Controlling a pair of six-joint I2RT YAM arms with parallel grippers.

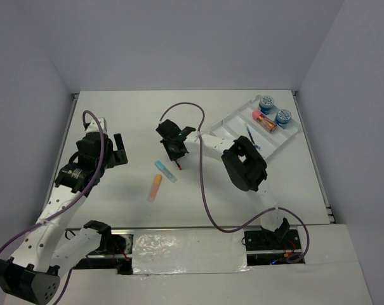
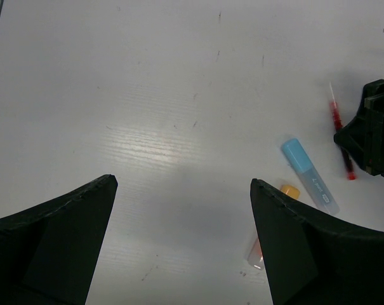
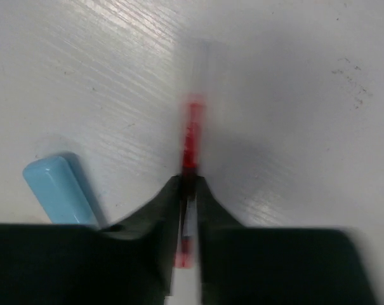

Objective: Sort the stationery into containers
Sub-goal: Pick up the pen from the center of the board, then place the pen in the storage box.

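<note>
Pinching the red pen (image 3: 192, 130), jaws closed, the right gripper (image 3: 189, 185) next needs a lift toward the far-right tray (image 1: 233, 130); the left gripper (image 2: 183, 180) gapes wide.

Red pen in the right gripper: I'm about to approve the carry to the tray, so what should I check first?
1. Right gripper shut on the red pen: ok.
2. Light-blue bar apart from the pen: ok, it lies off to one side.
3. Pen lifted off the table: cannot tell.
4. Left gripper open, apart from the pen: ok.
5. White tray has a bare compartment: ok.
</note>
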